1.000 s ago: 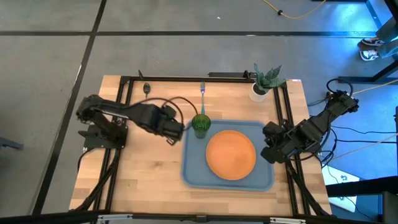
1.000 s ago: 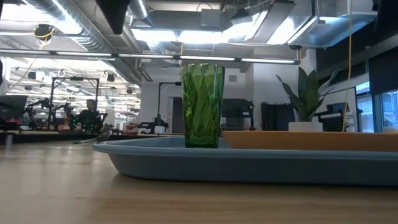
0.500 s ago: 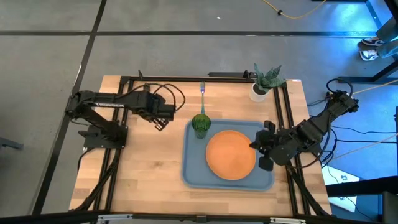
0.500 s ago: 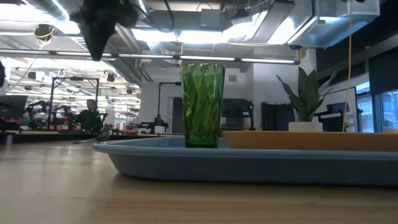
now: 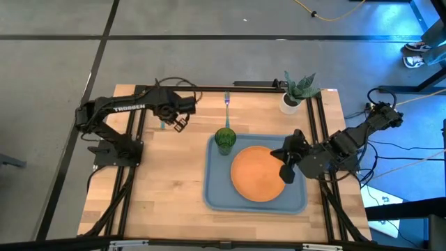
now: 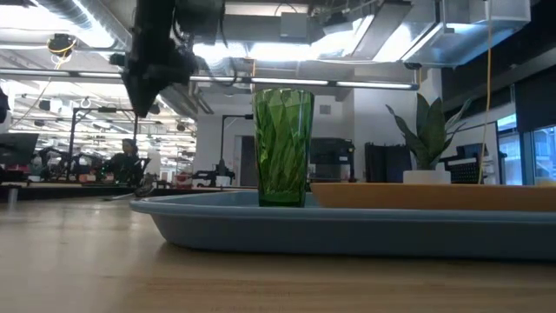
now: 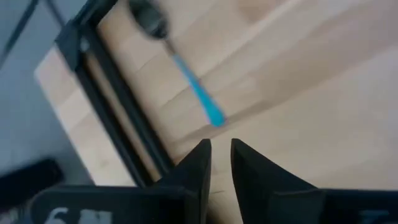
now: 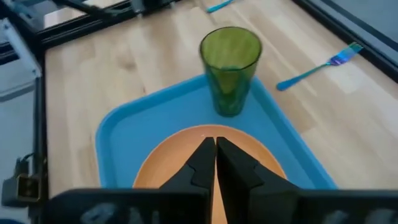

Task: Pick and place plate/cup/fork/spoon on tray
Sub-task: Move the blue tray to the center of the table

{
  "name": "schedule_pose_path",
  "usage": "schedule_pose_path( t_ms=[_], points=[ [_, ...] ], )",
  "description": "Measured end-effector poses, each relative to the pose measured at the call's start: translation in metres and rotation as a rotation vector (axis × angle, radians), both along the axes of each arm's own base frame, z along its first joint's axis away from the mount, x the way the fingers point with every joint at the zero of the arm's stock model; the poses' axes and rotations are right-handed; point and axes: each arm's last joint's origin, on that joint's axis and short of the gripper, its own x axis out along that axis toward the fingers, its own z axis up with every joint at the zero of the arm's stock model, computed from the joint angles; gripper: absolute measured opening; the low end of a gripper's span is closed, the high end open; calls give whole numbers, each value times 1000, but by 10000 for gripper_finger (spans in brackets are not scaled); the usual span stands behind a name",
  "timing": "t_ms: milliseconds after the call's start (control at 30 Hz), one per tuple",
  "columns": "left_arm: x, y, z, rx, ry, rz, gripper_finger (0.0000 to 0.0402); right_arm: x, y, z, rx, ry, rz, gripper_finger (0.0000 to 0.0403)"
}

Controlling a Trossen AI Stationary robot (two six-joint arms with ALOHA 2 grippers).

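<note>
the left claw [image 7: 216, 163], fingers slightly parted and empty, hovers near the spoon [image 7: 180, 65] at the counter's [image 5: 160, 188] edge rail; a poor approach could bump it. right claw [image 8: 215, 163], closed, hangs over the plate [image 5: 258, 173] on the tray [image 5: 212, 197].

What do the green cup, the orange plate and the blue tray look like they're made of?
Cup: likely translucent plastic, possibly glass; light passes through its faceted green wall. Plate: probably matte plastic; flat, even orange with no glare. Tray: looks like moulded plastic; smooth blue-grey surface, rounded corners and a raised rim.
</note>
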Motion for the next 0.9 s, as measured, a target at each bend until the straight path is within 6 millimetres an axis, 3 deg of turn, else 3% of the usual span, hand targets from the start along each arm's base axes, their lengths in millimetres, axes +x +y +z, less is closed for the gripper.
schedule_pose_path(
  t_ms=[200,433,567,700,900],
  points=[
    [-19,31,-17,-5,-10,249,56,8,-16,0,1,6,-75,21],
    [-29,47,-30,-49,-38,305,57,14,-33,-2,36,69,-71,21],
    [-29,46,-30,-76,-56,306,57,2,-40,-13,122,262,-99,21],
    [-25,41,-30,-119,-74,272,57,-23,-45,-30,241,540,-274,21],
    [-18,30,-30,-129,-76,210,57,-39,-40,-71,421,804,-404,21]
  ],
)
